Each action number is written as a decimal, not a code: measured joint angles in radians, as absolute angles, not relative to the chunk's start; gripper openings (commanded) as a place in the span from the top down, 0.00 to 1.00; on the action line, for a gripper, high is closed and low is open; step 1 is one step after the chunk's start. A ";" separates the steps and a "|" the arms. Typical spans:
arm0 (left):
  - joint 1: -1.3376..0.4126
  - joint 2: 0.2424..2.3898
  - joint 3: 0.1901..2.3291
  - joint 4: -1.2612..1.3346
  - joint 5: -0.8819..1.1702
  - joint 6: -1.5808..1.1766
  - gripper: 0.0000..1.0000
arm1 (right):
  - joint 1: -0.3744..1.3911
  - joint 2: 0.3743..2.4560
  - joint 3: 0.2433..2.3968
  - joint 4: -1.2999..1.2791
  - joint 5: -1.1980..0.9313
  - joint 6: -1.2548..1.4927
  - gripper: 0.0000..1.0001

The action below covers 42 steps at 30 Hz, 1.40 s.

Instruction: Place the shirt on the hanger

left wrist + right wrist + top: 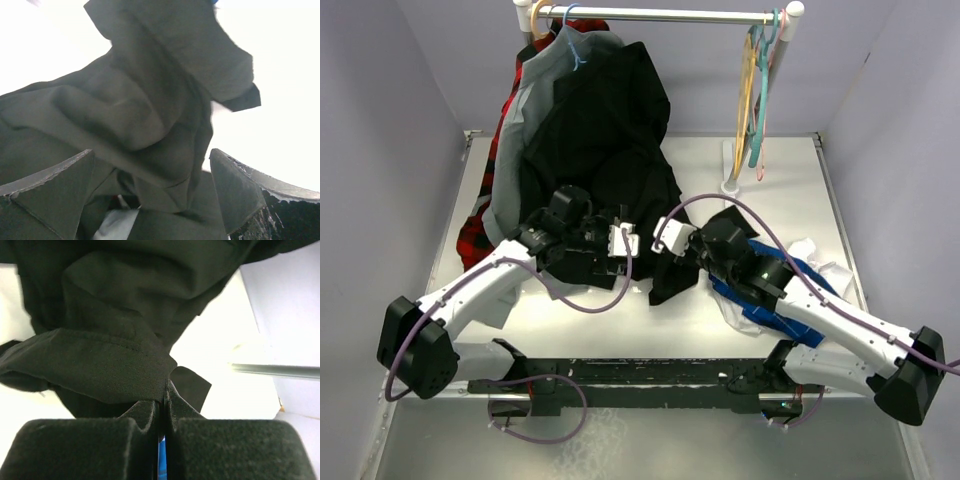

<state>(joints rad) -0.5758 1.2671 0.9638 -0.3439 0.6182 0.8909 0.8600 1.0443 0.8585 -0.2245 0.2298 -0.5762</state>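
1. Nearest in, the right gripper (pixel 164 407) is clamped tight on a hem fold of the black shirt (pixel 100 365), raised well over the table (pixel 570 320).
2. The left gripper (pixel 152 175) gapes wide, jaws either side of bunched cloth, nothing pinched yet.
3. The step looks like securing a two-handed hold; next, the left must close on its fold.
4. Far back, the yellow-orange hanger (pixel 747 90) dangles from the rail (pixel 660 15), well apart from the gripped edge.

Overhead rear view; both wrist views close on shirt (pixel 150 110)
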 measured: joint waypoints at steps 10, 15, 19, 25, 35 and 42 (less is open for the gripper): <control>-0.680 1.311 0.939 -0.335 0.582 0.883 0.01 | 0.796 1.104 0.922 -0.156 0.262 -0.610 1.00; -0.680 1.357 0.890 -0.175 0.481 0.871 0.01 | 0.789 1.120 0.922 -0.148 0.245 -0.615 1.00; -0.686 1.383 0.890 -0.139 0.464 0.863 0.01 | 0.780 1.120 0.922 -0.129 0.245 -0.615 1.00; -0.726 1.383 0.866 -0.184 0.458 0.914 0.01 | 0.763 1.120 0.922 -0.110 0.245 -0.616 1.00; -0.729 1.383 0.759 -0.298 0.324 1.100 0.01 | 0.736 1.120 0.922 -0.099 0.242 -0.620 1.00; -0.730 1.407 0.633 -0.029 0.172 1.143 0.00 | 0.732 1.119 0.922 -0.091 0.240 -0.620 1.00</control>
<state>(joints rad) -0.7296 1.4075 0.6334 -0.0288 0.1722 1.1427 0.7319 1.1187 0.9222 -0.0910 0.2398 -0.6197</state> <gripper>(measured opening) 0.992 0.012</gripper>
